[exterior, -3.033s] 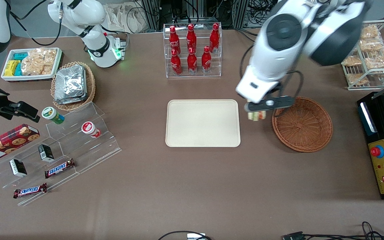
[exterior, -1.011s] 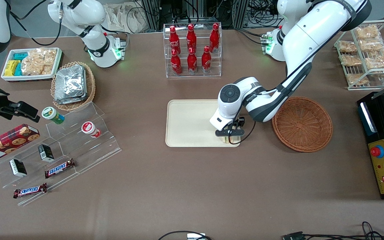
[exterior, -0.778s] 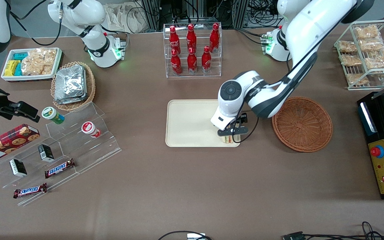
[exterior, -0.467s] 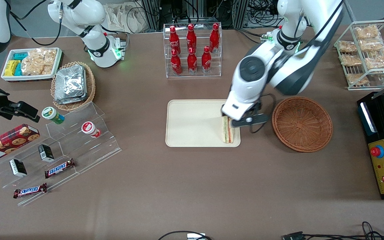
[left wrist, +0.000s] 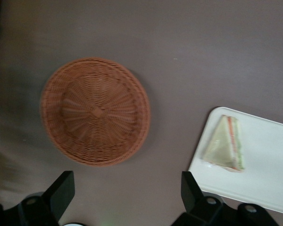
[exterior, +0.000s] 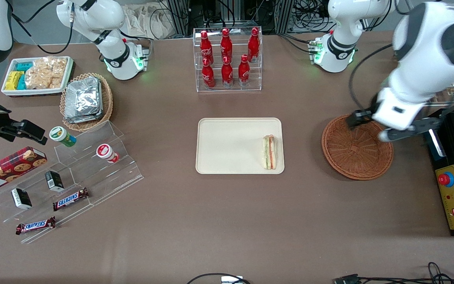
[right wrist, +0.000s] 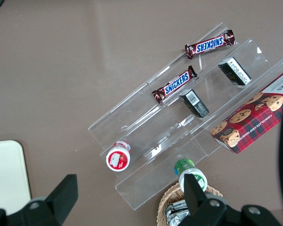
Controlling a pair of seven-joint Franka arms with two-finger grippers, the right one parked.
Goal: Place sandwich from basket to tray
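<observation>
Sandwich (exterior: 269, 152) standing on its edge on cream tray (exterior: 231, 146), close against the rim at the working arm's end, in the half nearer the front camera. Long axis running from the front camera toward the bottle rack; narrow tip aimed at the camera, broad end toward the rack, green and red-orange filling stripes running lengthwise. Seen from the left wrist as a pale triangle (left wrist: 225, 150) near a rounded corner of the tray (left wrist: 269, 183). Nothing touching or covering it.

Round reddish-brown wicker basket (exterior: 357, 157) beside the tray toward the working arm's end, apart from it, holding nothing; same basket (left wrist: 95, 111) in the wrist view. Clear rack of red cola bottles (exterior: 227, 59) farther from the camera than the tray. Black control box with red button (exterior: 451, 189) just beside the basket. Toward the parked arm's end: tan basket of foil packets (exterior: 86, 100), clear stepped stand with two small cups (exterior: 106, 152), Snickers bars (exterior: 70, 199), cookie box (exterior: 8, 167).

Compared with half a second ago, gripper (exterior: 386, 126) gone from directly above the sandwich to above the basket's rim, raised off the table. Fingers (left wrist: 61, 193) spread wide apart, holding nothing. Sandwich unmoved since then.
</observation>
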